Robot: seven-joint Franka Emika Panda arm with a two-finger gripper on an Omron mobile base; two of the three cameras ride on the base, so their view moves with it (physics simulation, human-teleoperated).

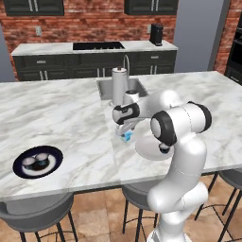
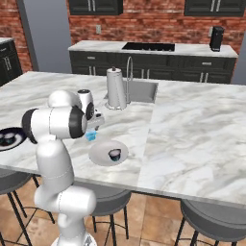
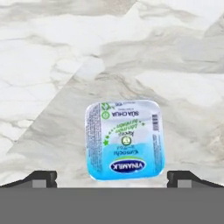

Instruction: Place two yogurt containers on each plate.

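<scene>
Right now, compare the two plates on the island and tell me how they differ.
The dark navy plate has a white ring and lies far out on the robot's left; the whitish grey plate is plain and lies close beside the arm. The dark navy plate carries two dark yogurt cups; the whitish grey plate carries one dark cup, with the light blue yogurt on the marble nearby. Both are round, flat and rest on the same counter.

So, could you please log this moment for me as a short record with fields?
hand: open, fingers apart on either side of the blue yogurt cup, not closed on it
blue yogurt cup: on the marble counter, beside the grey plate
grey plate: holds one dark yogurt cup
navy plate: holds two dark yogurt cups
remaining: blue cup not yet on grey plate
</scene>
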